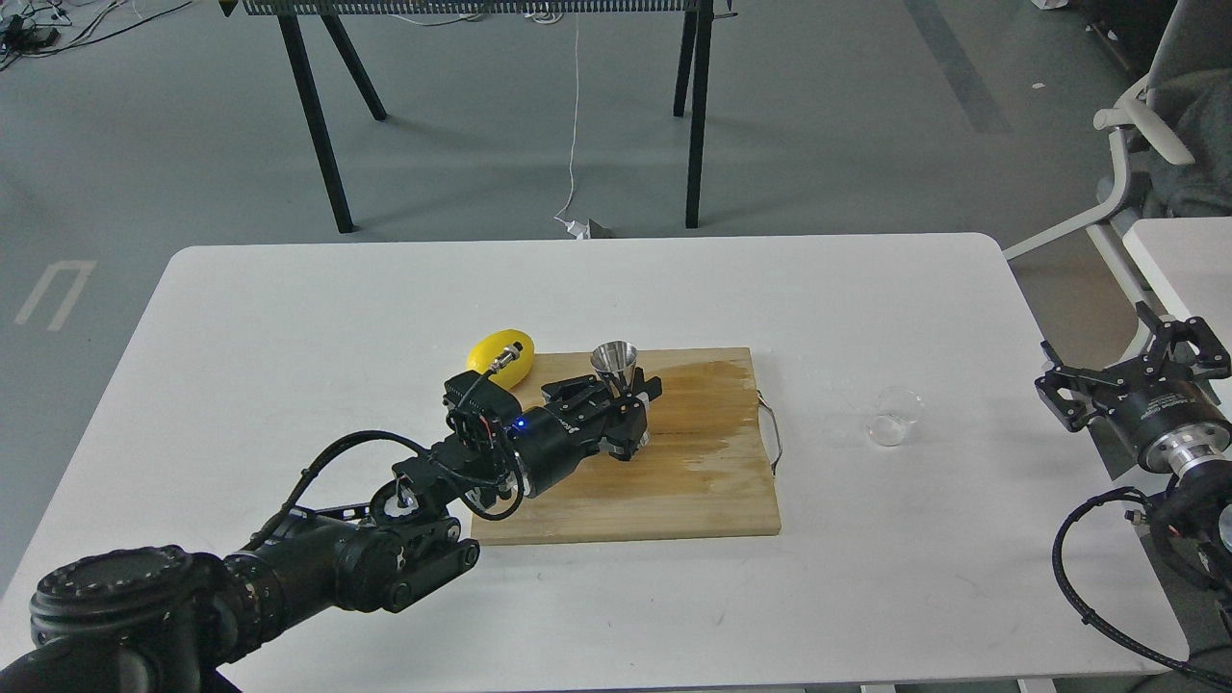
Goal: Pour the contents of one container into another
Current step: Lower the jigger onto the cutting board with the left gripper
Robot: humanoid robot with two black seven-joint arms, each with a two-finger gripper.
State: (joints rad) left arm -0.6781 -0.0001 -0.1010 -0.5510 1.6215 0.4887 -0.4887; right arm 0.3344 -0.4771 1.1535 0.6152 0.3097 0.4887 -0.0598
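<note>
On the left half of the wooden cutting board (712, 481), the left gripper (616, 399) is lying low and reaching toward the far right, its fingers standing on either side of the steel jigger (616, 364). The fingers look to be closing around the jigger's lower cone and waist, though the dark metal is hiding whether they are truly pressing on it, so I cannot tell for certain. The jigger is standing upright, its long axis vertical and its open mouth facing up, near the board's far edge and a little left of the middle of that edge.

Just beyond the gripper's wrist, a yellow lemon (500, 356) is resting at the board's far left corner, its long axis slanting from near left to far right.

The board is sitting near the middle of the white table (289, 318), with a thin metal handle on its right edge and a darker, wet-looking patch spreading over its far right part.

Further right, well apart from the board, the clear glass cup (893, 416) is standing upright on the bare table, mouth up, toward the table's right edge.

Past that edge, the right gripper (1136, 371) is hanging clear of the table, its fingers spread wide and gripping nothing, well apart from the cup.
</note>
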